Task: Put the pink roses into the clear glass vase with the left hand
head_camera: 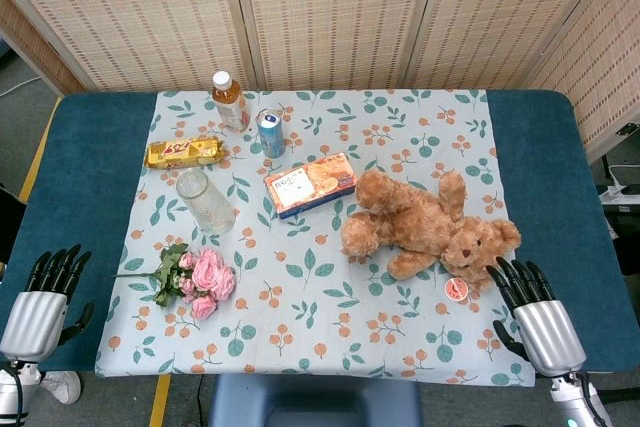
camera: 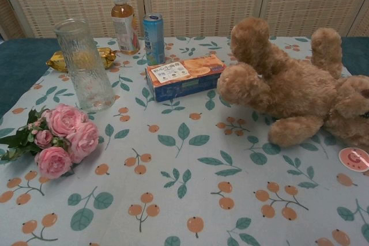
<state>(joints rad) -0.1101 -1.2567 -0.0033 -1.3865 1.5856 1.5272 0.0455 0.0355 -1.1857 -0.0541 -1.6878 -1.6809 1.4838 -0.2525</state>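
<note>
A bunch of pink roses (head_camera: 203, 280) (camera: 62, 138) with green leaves lies flat on the floral tablecloth, at its front left. The clear glass vase (head_camera: 204, 201) (camera: 85, 65) stands upright and empty just behind the roses. My left hand (head_camera: 42, 302) hovers at the table's front left corner, well to the left of the roses, fingers spread and holding nothing. My right hand (head_camera: 535, 312) is at the front right, fingers apart, empty, near the teddy bear. Neither hand appears in the chest view.
A brown teddy bear (head_camera: 425, 227) lies right of centre with a small round pink disc (head_camera: 456, 290) beside it. A biscuit box (head_camera: 310, 184), blue can (head_camera: 270, 134), tea bottle (head_camera: 229, 100) and yellow snack pack (head_camera: 184, 152) sit behind the vase.
</note>
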